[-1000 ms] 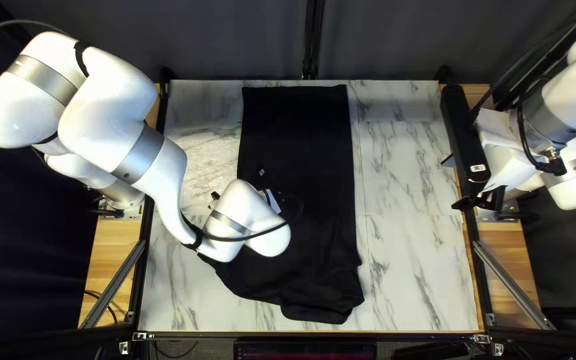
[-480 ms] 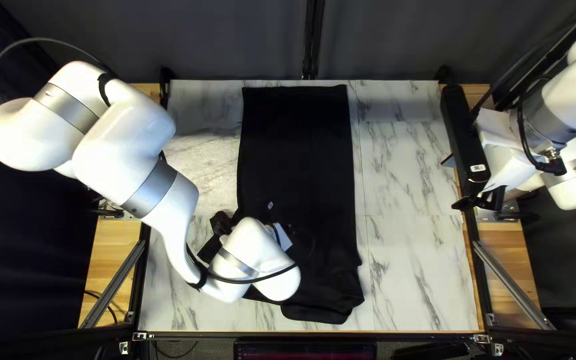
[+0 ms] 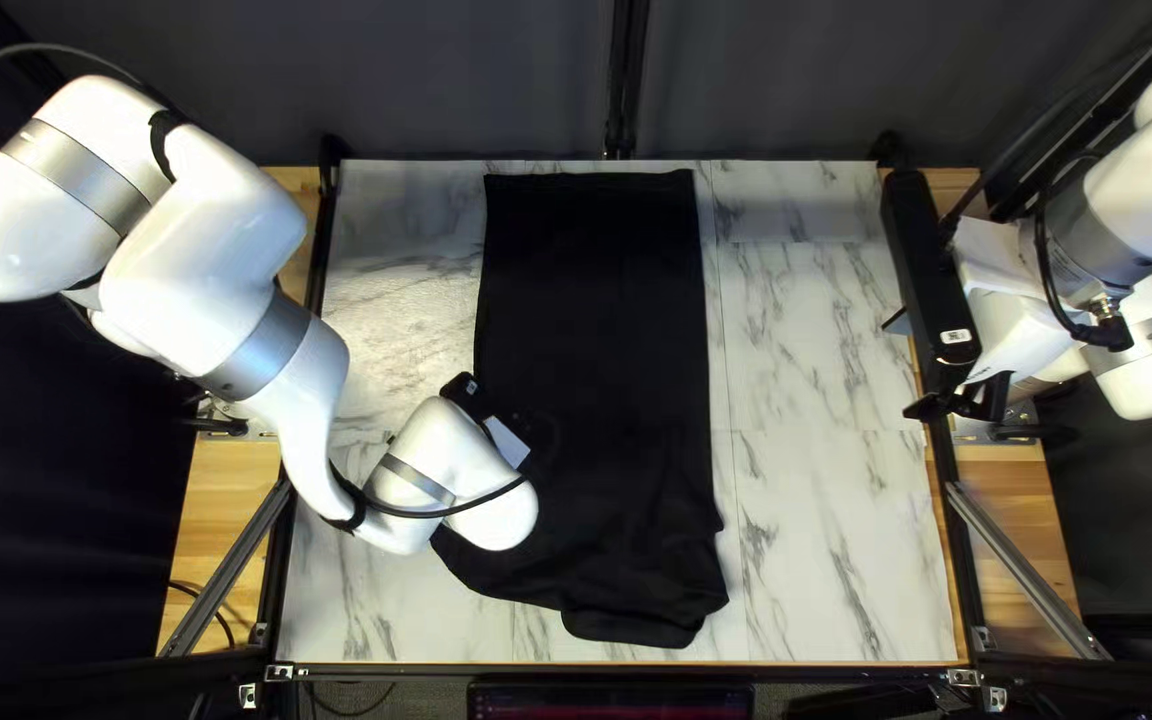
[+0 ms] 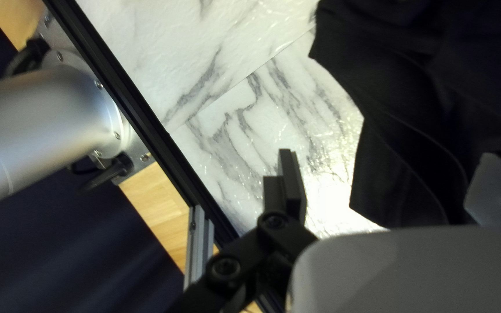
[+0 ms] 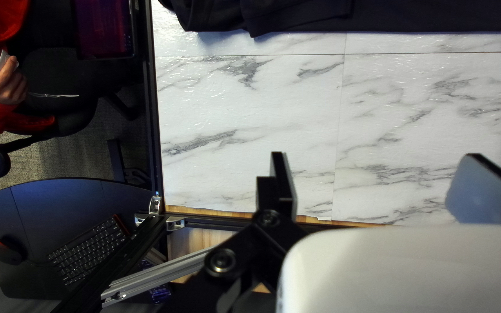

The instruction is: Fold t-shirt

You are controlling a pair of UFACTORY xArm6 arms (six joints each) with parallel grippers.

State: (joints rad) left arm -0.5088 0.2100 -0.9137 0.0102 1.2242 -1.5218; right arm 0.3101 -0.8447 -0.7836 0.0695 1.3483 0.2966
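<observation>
The black t-shirt (image 3: 590, 294) lies lengthwise on the table, flat toward the far edge, with bunched folds at its near end. My left gripper (image 3: 467, 392), mostly hidden by its own arm, is over the shirt's left side. Seen in the left wrist view, the left gripper (image 4: 391, 179) is open, with one finger over bare marble and the other over the shirt (image 4: 401, 139). At the table's right edge, away from the cloth, is my right gripper (image 3: 910, 364). The right wrist view has the right gripper (image 5: 385, 179) open above marble, the shirt (image 5: 320, 14) lying far ahead.
Marble tabletop (image 3: 816, 534) extends right of the shirt, and a narrower strip lies left. A black frame rail (image 4: 140, 110) borders the left side. Beyond the near edge, a person's hand (image 5: 4, 81) in a red sleeve, a screen (image 5: 104, 29) and a keyboard (image 5: 88, 249) show.
My left arm swung toward the near edge, then drew back leftward. Cloth showing left of its wrist half a second ago no longer shows there. The right arm kept still.
</observation>
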